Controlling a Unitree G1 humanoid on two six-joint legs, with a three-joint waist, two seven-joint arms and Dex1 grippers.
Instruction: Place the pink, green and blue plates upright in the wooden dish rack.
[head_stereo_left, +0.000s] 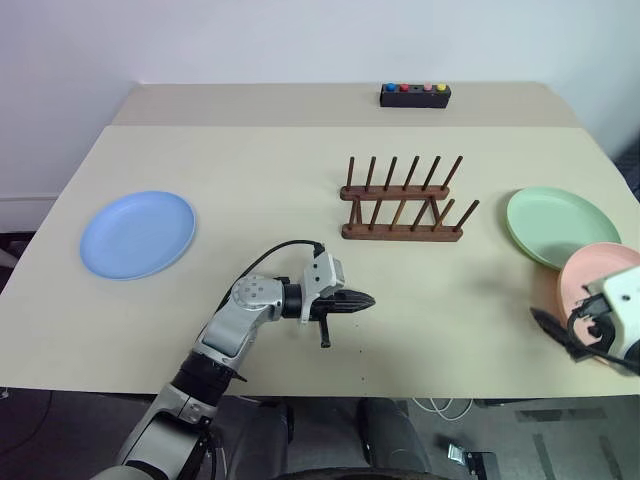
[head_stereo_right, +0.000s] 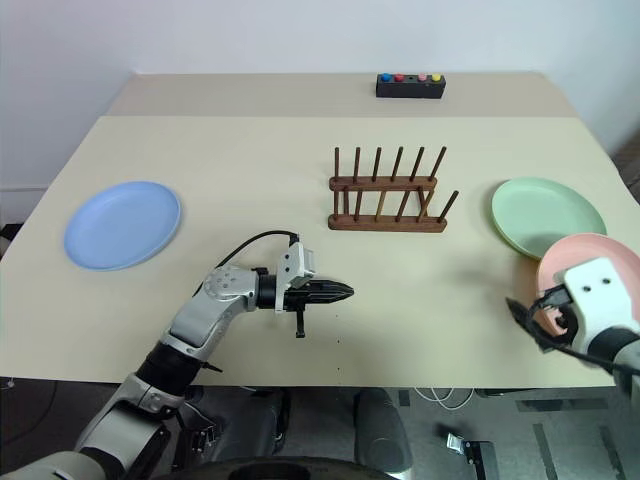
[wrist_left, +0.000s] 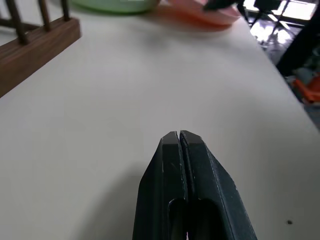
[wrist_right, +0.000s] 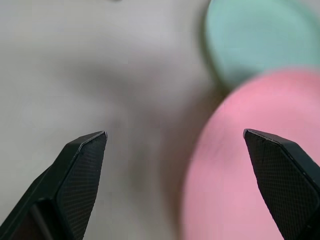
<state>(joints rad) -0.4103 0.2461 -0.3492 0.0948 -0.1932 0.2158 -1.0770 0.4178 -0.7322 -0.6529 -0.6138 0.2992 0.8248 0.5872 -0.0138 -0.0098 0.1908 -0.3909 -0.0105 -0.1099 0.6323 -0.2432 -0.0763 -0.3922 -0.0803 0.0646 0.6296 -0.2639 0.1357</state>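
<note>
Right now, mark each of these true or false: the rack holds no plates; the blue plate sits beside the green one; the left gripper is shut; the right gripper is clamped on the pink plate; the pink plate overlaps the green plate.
1. The wooden dish rack holds no plates. True.
2. The blue plate sits beside the green plate. False: the blue plate lies alone at the table's left side, the green one at the right, with the rack between them.
3. The left gripper is shut. True.
4. The right gripper is clamped on the pink plate. False: its fingers stand wide open, holding nothing.
5. The pink plate overlaps the green plate. True: its rim lies over the green plate's near edge.
</note>
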